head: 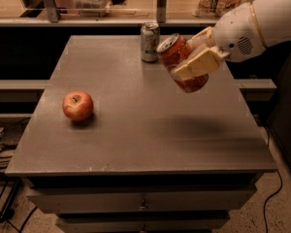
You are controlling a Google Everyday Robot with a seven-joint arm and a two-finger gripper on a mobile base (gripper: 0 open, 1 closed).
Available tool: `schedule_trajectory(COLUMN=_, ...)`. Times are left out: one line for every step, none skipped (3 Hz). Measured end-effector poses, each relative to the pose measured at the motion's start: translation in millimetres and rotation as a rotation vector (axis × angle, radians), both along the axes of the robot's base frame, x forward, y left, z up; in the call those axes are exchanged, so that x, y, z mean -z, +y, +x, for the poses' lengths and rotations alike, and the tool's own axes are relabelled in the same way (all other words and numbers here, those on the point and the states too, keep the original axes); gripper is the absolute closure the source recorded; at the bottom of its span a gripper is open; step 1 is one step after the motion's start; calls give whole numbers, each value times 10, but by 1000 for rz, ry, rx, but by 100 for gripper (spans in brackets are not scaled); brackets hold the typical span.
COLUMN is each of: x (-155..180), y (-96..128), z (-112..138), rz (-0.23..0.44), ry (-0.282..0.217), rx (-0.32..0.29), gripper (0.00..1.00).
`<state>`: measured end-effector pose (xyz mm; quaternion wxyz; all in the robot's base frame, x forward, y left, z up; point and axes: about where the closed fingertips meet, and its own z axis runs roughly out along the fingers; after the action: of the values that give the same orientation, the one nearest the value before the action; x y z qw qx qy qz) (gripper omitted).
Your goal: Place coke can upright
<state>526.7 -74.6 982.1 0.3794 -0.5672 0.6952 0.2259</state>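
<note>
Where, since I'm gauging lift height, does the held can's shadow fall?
Camera view: the hand, above the table at its far right, grips the tilted coke can clear of the surface; its soft shadow lies detached on it, nearer the front.

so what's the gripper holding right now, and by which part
The gripper holds the coke can by its side wall, about mid-height; the can is tilted in the air above the table.

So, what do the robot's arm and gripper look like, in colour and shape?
The arm is a white rounded shell with a tan seam ring and a small dotted grille. The gripper, above the far right of the table, has two flat cream-coloured fingers. No cables show on it.
</note>
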Motion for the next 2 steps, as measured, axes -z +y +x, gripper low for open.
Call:
schedule_trajectory(x=-187, y=122, z=-71, rz=240, ry=-35, rx=-33, gripper=100)
schedule_trajectory(x=-185, y=173, z=-26, rz=365, ry=-36, rx=8, gripper=100)
